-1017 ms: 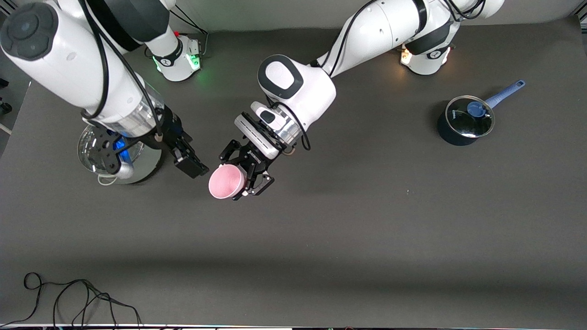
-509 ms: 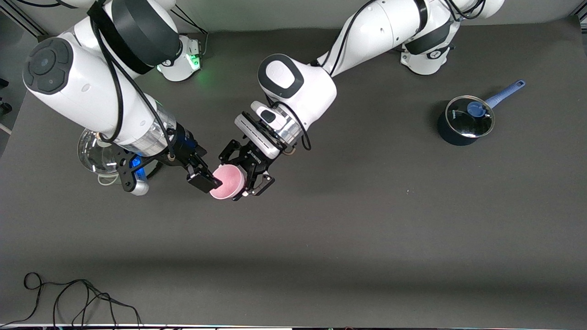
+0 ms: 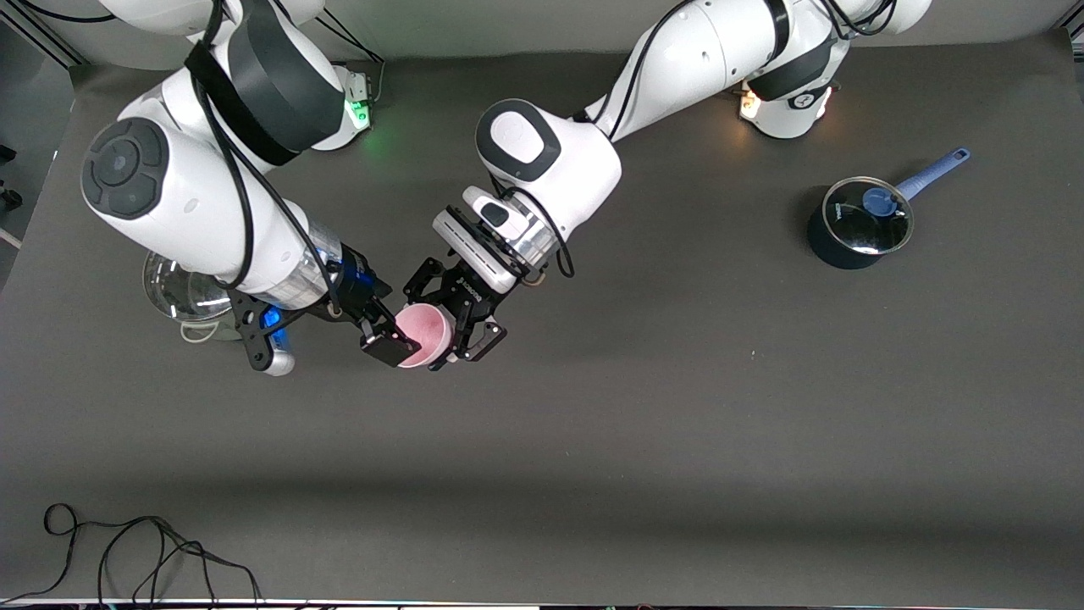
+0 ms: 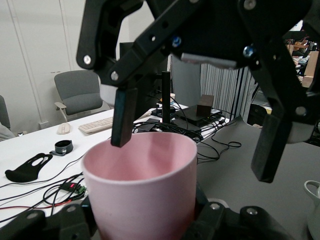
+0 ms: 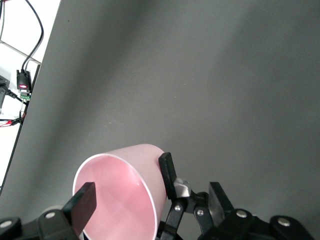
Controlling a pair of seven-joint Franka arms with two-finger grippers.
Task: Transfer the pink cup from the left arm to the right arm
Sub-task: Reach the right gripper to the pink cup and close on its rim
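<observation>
The pink cup [image 3: 423, 322] hangs roughly upright over the middle of the table, its mouth facing up. My left gripper [image 3: 434, 332], the claw with hinged fingers, is shut on the cup's body [image 4: 142, 185]. My right gripper [image 3: 396, 337] stands open at the cup's rim. One straight finger [image 5: 82, 202] sits over the cup's mouth [image 5: 120, 195] and the other lies outside the wall. In the left wrist view the right arm's fingers [image 4: 124, 117] hang over the rim, wide apart, not pressing on it.
A dark blue saucepan [image 3: 860, 224] with a glass lid and a blue handle stands toward the left arm's end. A glass-lidded steel pot [image 3: 182, 292] sits partly under the right arm. A black cable [image 3: 127, 542] lies near the table's front edge.
The right arm has swung in toward the cup, and one of its fingers has come to the cup's mouth. The left arm and the cup have stayed still.
</observation>
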